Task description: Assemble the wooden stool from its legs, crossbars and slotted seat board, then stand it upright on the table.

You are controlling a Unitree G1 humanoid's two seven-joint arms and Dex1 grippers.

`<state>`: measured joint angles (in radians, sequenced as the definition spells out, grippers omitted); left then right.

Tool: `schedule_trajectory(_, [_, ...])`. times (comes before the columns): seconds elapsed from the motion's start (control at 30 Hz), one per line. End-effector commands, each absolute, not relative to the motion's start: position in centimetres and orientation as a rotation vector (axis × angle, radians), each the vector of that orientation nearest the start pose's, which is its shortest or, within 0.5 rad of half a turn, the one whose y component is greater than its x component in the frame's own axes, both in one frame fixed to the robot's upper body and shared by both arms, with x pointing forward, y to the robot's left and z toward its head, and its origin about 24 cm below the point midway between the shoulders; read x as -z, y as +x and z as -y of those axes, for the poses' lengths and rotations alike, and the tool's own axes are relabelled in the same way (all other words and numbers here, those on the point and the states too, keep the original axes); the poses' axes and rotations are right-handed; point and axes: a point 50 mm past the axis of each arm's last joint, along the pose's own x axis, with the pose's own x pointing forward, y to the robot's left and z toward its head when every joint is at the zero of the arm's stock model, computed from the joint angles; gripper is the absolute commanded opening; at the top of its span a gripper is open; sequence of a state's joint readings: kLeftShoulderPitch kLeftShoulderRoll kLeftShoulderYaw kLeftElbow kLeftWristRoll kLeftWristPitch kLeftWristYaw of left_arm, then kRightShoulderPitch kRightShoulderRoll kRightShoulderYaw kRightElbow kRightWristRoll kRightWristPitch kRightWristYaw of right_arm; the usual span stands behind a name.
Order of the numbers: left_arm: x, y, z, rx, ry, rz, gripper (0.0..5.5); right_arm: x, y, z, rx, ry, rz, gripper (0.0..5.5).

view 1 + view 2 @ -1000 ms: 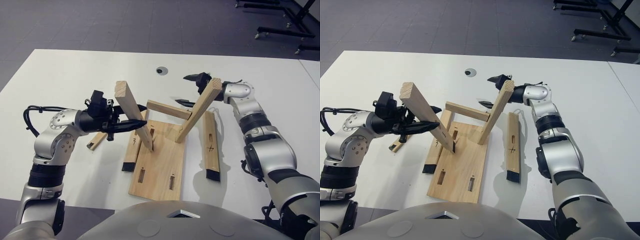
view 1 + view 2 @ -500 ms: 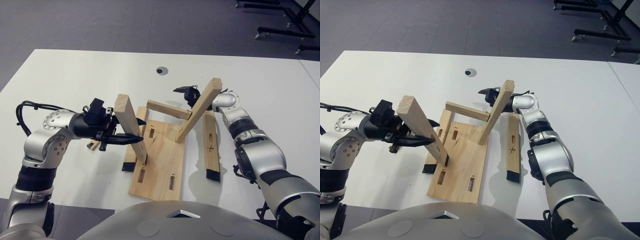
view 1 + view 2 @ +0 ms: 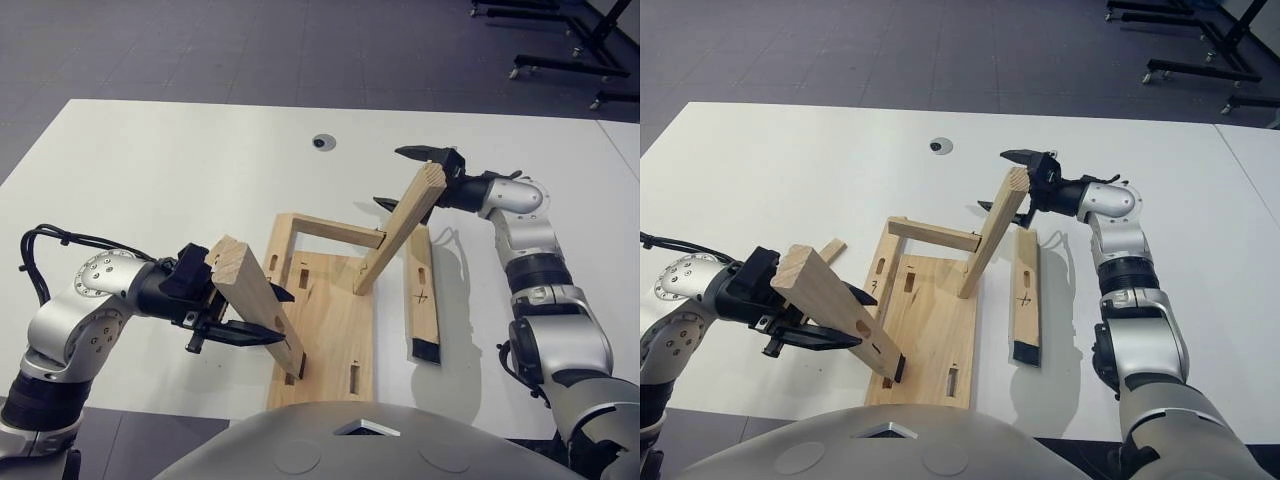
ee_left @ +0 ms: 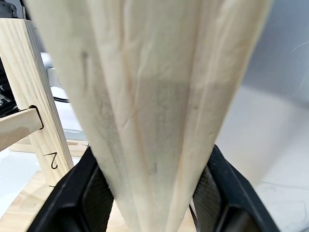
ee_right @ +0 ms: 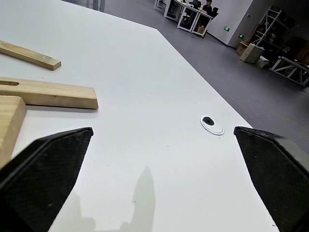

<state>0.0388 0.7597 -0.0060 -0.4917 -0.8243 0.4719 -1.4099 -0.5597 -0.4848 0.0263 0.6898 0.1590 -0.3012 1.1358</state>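
Leg-fitting step, I judge. The left claw [image 3: 278, 316] clamps a tilted leg [image 3: 252, 298], its foot at the seat board [image 3: 335, 322] near-left corner. The right claw [image 3: 390, 177] gapes beside the standing leg [image 3: 396, 235]. Next: align with slot.

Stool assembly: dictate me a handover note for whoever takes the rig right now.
Left gripper: shut on the held leg, tilted over the near-left corner of the seat board. Right gripper: open at the top of the leaning leg.
Done: leaning leg stands in the flat board with a crossbar in it.
To do: seat the held leg, the right leg and left leg lying beside the board, the loose crossbar; then stand it all upright.
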Motion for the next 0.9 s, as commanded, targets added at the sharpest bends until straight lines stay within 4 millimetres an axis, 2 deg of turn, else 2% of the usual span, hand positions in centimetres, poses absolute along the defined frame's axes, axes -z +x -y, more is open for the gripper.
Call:
schedule_trajectory(0.03, [-13.9, 17.1, -17.2, 1.763, -0.044, -0.209, 2.03, -9.1, 31.9, 20.5, -1.044, -0.374, -0.017, 5.4])
schedule_trajectory(0.13, [-14.8, 17.0, -17.0, 1.767, -0.068, -0.158, 2.03, -9.1, 31.7, 20.6, -1.031, -0.354, -0.02, 5.4])
schedule_trajectory(0.23, [-16.6, 17.9, -17.3, 1.733, -0.113, -0.037, 2.03, -9.3, 31.7, 20.6, -1.019, -0.341, -0.016, 5.4])
schedule_trajectory(0.33, [-17.4, 19.5, -18.1, 1.671, -0.114, 0.028, 2.03, -9.2, 31.7, 20.4, -1.008, -0.322, -0.013, 5.4])
schedule_trajectory(0.47, [-16.6, 21.0, -19.0, 1.603, -0.095, 0.008, 2.03, -9.1, 31.7, 20.0, -1.012, -0.31, -0.009, 5.4])
schedule_trajectory(0.6, [-14.6, 22.9, -20.0, 1.501, -0.044, -0.03, 2.03, -9.4, 31.7, 20.3, -0.99, -0.299, 0.006, 5.4])
schedule_trajectory(0.7, [-13.5, 23.5, -19.8, 1.474, -0.017, -0.036, 2.03, -11.4, 32.1, 21.2, -0.93, -0.273, 0.071, 5.4])
schedule_trajectory(0.9, [-12.3, 23.7, -18.8, 1.566, -0.005, -0.059, 2.03, -17.7, 33.1, 21.3, -0.93, -0.356, 0.228, 5.4])
